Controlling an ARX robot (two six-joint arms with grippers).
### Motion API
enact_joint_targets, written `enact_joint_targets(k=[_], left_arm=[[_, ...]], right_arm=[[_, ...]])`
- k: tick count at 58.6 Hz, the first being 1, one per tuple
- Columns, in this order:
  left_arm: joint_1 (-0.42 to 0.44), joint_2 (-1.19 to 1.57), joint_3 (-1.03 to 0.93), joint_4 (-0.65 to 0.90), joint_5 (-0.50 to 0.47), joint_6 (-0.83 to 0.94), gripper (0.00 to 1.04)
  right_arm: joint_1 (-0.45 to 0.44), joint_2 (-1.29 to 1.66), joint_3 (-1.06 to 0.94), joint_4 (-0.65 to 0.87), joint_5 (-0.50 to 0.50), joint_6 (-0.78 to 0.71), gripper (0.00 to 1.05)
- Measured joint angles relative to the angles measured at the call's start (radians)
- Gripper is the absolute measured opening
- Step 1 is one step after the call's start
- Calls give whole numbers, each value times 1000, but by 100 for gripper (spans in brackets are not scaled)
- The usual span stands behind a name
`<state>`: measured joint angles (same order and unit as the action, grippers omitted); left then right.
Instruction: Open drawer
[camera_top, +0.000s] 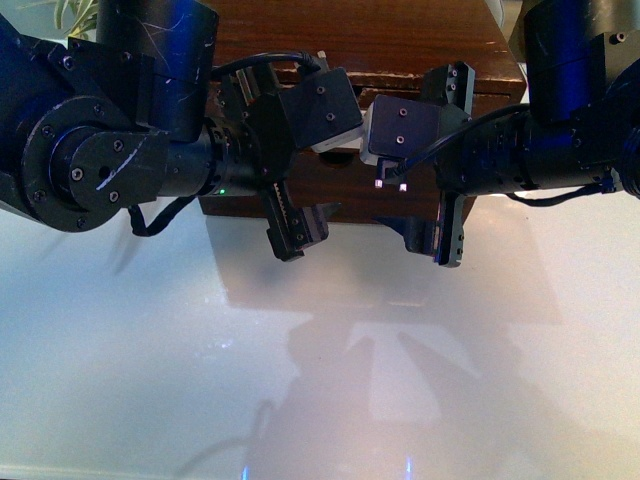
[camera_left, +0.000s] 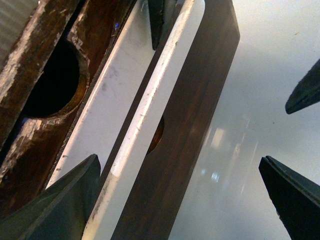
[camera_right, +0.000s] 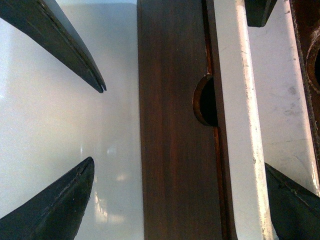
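The drawer (camera_left: 20, 145) is dark brown wood with whitish scuffs and a round notch; it also shows at the edge of the right wrist view (camera_right: 304, 30). A long white bar runs beside it. My left gripper (camera_left: 180, 200) (camera_top: 285, 150) is open, with one finger by the white bar and the other over the table. My right gripper (camera_right: 175, 205) (camera_top: 445, 160) is open and straddles the same parts from the other end. Neither gripper holds anything. In the front view both arms hide most of the drawer.
A plain dark wooden front (camera_left: 190, 125) (camera_right: 175, 125) with a small notch lies between both pairs of fingers. The wooden chest (camera_top: 400, 40) stands at the back of the glossy white table (camera_top: 320, 380). Each gripper's fingertips show in the other's wrist view.
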<state>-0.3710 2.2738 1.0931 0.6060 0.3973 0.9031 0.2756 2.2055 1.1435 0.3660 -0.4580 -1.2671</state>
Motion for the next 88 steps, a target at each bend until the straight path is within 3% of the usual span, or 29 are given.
enact_joint_targets(k=[40, 88], left_arm=[[13, -21, 26, -148, 31, 196, 96], [1, -63, -29, -167, 50, 214, 96]], right_arm=[[4, 2, 38, -112, -11, -102, 96], [15, -28, -29, -118, -7, -160, 96]])
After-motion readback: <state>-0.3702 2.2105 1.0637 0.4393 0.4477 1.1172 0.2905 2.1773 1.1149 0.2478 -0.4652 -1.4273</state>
